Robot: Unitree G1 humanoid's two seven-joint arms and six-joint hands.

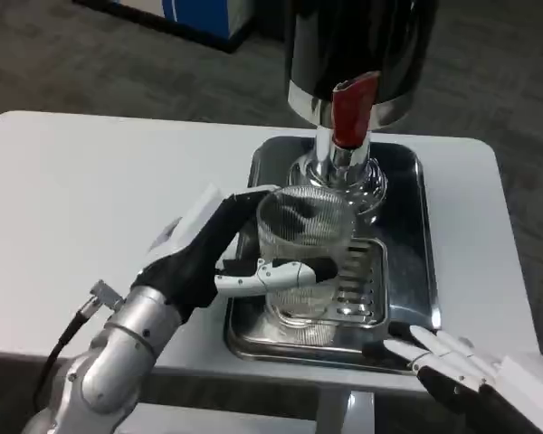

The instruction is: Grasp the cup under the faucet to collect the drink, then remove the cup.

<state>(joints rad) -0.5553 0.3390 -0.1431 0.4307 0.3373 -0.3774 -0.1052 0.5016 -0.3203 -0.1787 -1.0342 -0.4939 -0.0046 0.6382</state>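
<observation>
A clear ribbed cup (pixel 303 249) stands upright over the slotted drip grate (pixel 366 289), just in front of the faucet. My left hand (pixel 219 255) grips it, fingers wrapped round its far side and thumb across its front. The dispenser is a black and chrome body (pixel 357 45) with a red tap lever (pixel 351 110) above the chrome spout (pixel 339 172). The cup's rim lies slightly left of and below the lever. Whether any drink is in the cup is unclear. My right hand (pixel 457 362) lies open at the table's near right edge, fingers stretched out toward the tray.
A shiny steel tray (pixel 421 262) carries the dispenser and grate. The white table (pixel 90 199) stretches bare to the left. Dark carpet surrounds it, and a blue and white box (pixel 199 14) stands at the back.
</observation>
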